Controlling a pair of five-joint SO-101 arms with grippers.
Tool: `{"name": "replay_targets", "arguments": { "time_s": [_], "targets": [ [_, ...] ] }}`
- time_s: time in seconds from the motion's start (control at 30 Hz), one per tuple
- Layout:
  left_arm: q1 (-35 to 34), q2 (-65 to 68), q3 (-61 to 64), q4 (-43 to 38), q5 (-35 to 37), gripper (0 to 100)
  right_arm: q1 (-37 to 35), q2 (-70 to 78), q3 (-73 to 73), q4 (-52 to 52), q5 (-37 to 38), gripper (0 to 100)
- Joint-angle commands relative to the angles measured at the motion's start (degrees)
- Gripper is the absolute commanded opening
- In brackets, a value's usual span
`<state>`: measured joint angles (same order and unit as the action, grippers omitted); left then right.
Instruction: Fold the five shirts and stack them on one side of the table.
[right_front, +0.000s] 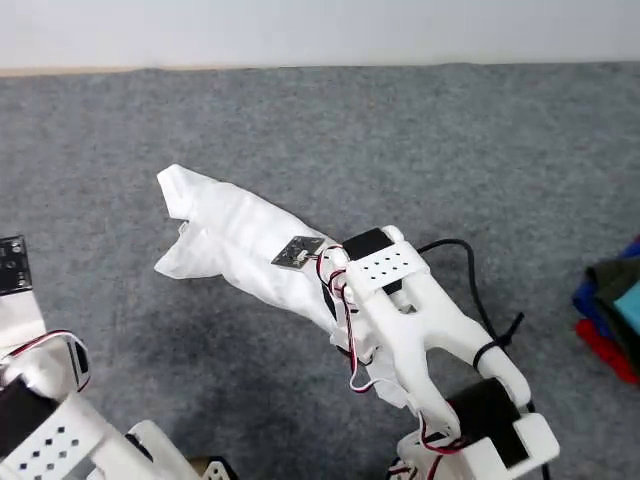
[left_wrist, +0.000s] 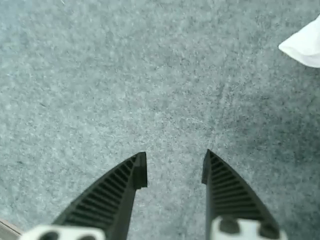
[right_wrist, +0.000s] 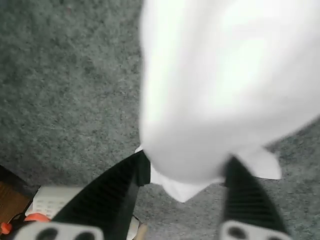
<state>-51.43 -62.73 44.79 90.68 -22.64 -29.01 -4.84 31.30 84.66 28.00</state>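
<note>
A white shirt (right_front: 235, 240) lies bunched and drawn out across the middle of the grey table cover (right_front: 450, 150). My right gripper (right_front: 335, 292) is closing on the near end of it. Close up, the white shirt (right_wrist: 220, 85) lies between the dark fingers (right_wrist: 125, 185) of the right gripper (right_wrist: 185, 175). My left gripper (left_wrist: 172, 172) stands open over bare grey cover with nothing between its fingers. A corner of the white shirt (left_wrist: 305, 47) shows well beyond it.
A pile of coloured shirts (right_front: 615, 310), blue, red, dark and teal, sits at the right edge of the table. The left arm (right_front: 50, 430) is at the near left corner. A black cable (right_front: 470, 280) runs beside the right arm.
</note>
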Motion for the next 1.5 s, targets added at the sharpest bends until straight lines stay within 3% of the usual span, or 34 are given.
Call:
{"name": "replay_targets", "arguments": {
  "time_s": [0.0, 0.2, 0.37, 0.53, 0.7, 0.87, 1.03, 1.17, 1.47],
  "targets": [
    [0.0, -0.62, 1.8, -3.25, -0.44, 19, 0.31, -2.33, -3.25, 0.57, 0.44, 0.6],
    [0.0, -0.62, 2.24, -3.25, -0.44, 19, 1.63, -11.38, -9.41, 8.75, 0.53, 1.0],
    [0.0, -0.62, 2.24, -3.25, -0.44, 19, 8.66, -17.1, -25.67, 16.31, 4.04, 1.0],
    [0.62, -0.62, 2.51, -3.25, -0.44, 19, 17.45, -17.63, -38.24, 17.45, 6.24, 1.0],
    [4.13, -0.62, 2.59, -2.73, -0.18, 19, 25.27, -13.23, -37.1, 16.66, 7.38, 1.0],
    [5.71, -0.7, 2.59, -2.73, -0.09, 19, 27.91, -3.74, -32.79, 13.23, 7.74, 2.8],
    [5.71, -0.7, 2.59, -2.73, -0.09, 19, 30.37, 7.96, -32.79, 6.55, 7.47, 18.4],
    [5.71, -0.7, 2.68, -2.81, -0.09, 19, 33.98, 14.46, -33.93, 1.98, 7.74, 23.2],
    [6.42, -0.7, 5.23, -4.84, -0.09, 19, 35.03, 11.82, -49.05, 12.88, 11.34, 23.3]
  ]
}}
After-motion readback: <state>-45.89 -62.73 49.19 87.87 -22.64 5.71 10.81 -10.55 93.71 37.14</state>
